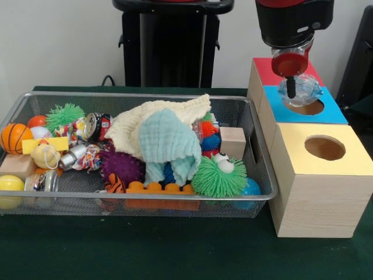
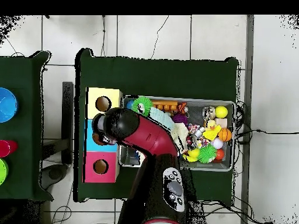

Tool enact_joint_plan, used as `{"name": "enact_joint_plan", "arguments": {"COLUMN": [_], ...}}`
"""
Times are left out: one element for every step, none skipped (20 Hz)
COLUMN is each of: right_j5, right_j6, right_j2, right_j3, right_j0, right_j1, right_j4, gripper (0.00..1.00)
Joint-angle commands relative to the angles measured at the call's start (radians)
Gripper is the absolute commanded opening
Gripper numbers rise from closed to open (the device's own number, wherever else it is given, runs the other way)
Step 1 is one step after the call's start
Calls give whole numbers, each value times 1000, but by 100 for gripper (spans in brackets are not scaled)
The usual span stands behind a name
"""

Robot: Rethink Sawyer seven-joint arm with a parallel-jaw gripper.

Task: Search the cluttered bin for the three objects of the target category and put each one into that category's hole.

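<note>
Filling most of the green table, the wire-mesh bin holds cloths, spiky balls and toys. Right of it, the gripper hangs clenched on a clear crumpled plastic bottle directly over the blue-topped box's hole.

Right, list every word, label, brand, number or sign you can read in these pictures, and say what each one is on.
No text can be read in either view.
The crushed cans in the bin carry printed colours, too blurred to read.
The panel on the arm has marks too small to read.
The blue-topped box by the hole, and the yellow-topped box, show no lettering.
</note>
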Motion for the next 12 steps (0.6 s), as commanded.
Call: {"name": "enact_joint_plan", "arguments": {"right_j5": [-73, -69, -67, -62, -57, -54, -51, -50, -37, -34, -33, -32], "right_j6": [-83, -79, -79, -75, -75, -76, -78, -74, -80, -80, -73, -62], "right_j2": [76, 78, 78, 79, 77, 77, 77, 73, 85, 89, 88, 86], "right_j3": [71, 69, 69, 68, 65, 64, 64, 61, 70, 73, 78, 81], "right_j0": [-36, -34, -36, -33, -36, -37, -39, -36, -42, -42, -35, -27], "right_j1": [17, 16, 15, 12, 13, 12, 12, 12, 6, 2, -4, -11], "right_j4": [-51, -52, -53, -51, -53, -53, -54, -57, -46, -42, -40, -38], "gripper": [0, 0, 0, 0, 0, 0, 0, 0, 0, 0, 0, 0]}}
